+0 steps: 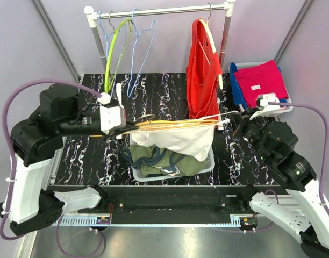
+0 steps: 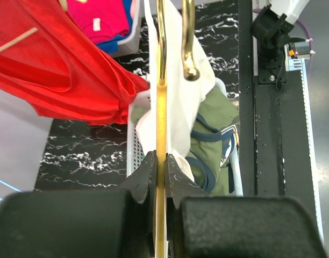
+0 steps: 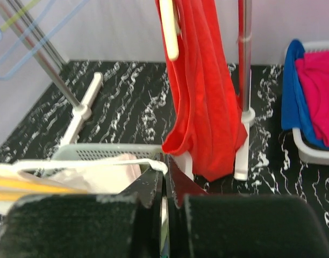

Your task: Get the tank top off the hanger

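You are looking at a white tank top [image 1: 180, 137] on a golden-yellow hanger [image 1: 164, 124]. The bench [image 1: 164, 88] is showing black with white marbling. A red garment [image 1: 201, 70], a lime-green hanger [image 1: 108, 59] and a pale-blue hanger [image 1: 138, 67] are standing out against the grey walls. The whitish basket [image 1: 210, 163] is showing olive cloth [image 1: 162, 161] with navy trim. You are also seeing a pink shirt [image 1: 261, 80] over blue cloth [image 1: 237, 91].

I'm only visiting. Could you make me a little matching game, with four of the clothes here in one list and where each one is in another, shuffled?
Clothes:
1. white tank top
2. red top
3. pink shirt
4. olive garment

Places:
A. in the front basket
B. hanging from the rail
C. in the back right basket
D. on the yellow hanger

Pairs: 1-D, 2-B, 3-C, 4-A.
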Robot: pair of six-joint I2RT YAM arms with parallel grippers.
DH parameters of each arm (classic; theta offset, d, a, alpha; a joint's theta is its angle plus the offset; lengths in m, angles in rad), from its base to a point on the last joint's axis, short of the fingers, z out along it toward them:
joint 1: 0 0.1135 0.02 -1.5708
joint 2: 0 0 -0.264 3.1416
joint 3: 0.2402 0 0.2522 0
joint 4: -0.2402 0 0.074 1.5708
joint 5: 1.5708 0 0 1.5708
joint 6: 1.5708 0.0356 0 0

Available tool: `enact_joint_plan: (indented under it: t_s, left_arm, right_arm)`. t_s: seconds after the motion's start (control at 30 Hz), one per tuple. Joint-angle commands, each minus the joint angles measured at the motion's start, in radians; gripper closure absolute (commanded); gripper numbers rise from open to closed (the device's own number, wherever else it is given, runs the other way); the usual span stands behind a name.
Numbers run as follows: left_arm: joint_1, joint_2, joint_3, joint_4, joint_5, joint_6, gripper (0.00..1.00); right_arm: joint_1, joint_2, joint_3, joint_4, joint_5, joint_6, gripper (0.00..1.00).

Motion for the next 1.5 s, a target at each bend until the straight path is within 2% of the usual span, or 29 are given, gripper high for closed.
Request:
enact_joint_plan:
  t_s: [0.0,0.13,0.23,0.33,0.37,0.47,0.53,0.6,0.7,0.93,1.1,1.2,1.3,1.37,1.47]
  left_arm:
    - [0.009,-0.024,0.078,0.046,0.034,-0.007,0.96]
    - [0.014,-0.02,0.111,0.063,0.039,-0.031,0.97]
    - [0.022,-0.013,0.122,0.076,0.057,-0.053,0.97]
    - [0.032,-0.007,0.122,0.105,0.08,-0.083,0.97]
    - [0.038,-0.006,0.119,0.115,0.088,-0.094,0.97]
    - [0.051,0.005,0.11,0.162,0.122,-0.145,0.98]
    - [0.055,0.02,0.09,0.211,0.145,-0.194,0.99]
    - [0.055,0.042,0.084,0.242,0.14,-0.237,0.99]
    - [0.057,0.078,0.113,0.291,0.113,-0.284,0.99]
    - [0.057,0.187,0.208,0.362,0.082,-0.354,1.0]
    - [0.055,0.26,0.277,0.38,0.076,-0.377,1.0]
    - [0.057,0.292,0.305,0.389,0.076,-0.39,1.0]
    - [0.055,0.309,0.306,0.405,0.071,-0.406,1.0]
    - [0.057,0.318,0.305,0.414,0.068,-0.42,1.0]
    - [0.055,0.341,0.318,0.422,0.08,-0.42,1.0]
  right_arm:
    - [-0.003,-0.026,-0.068,-0.019,-0.039,0.038,0.96]
    - [-0.003,-0.059,-0.144,0.005,-0.177,0.087,0.94]
    - [-0.003,-0.062,-0.174,0.01,-0.281,0.093,0.88]
    - [-0.003,-0.069,-0.183,0.041,-0.402,0.092,0.71]
    - [-0.002,-0.071,-0.183,0.048,-0.437,0.09,0.56]
    - [-0.003,-0.088,-0.175,0.081,-0.468,0.084,0.36]
    - [-0.003,-0.111,-0.171,0.129,-0.453,0.095,0.35]
    - [-0.003,-0.166,-0.184,0.18,-0.447,0.095,0.25]
    - [-0.003,-0.212,-0.21,0.24,-0.482,0.061,0.22]
    - [-0.003,-0.191,-0.237,0.28,-0.586,-0.029,0.14]
    - [-0.002,-0.057,-0.181,0.317,-0.605,-0.114,0.01]
    - [0.0,0.048,-0.132,0.343,-0.657,-0.158,0.0]
    - [0.05,0.159,-0.077,0.361,-0.656,-0.212,0.0]
    - [0.162,0.234,-0.053,0.369,-0.613,-0.285,0.0]
    - [0.326,0.366,0.016,0.366,-0.449,-0.39,0.0]
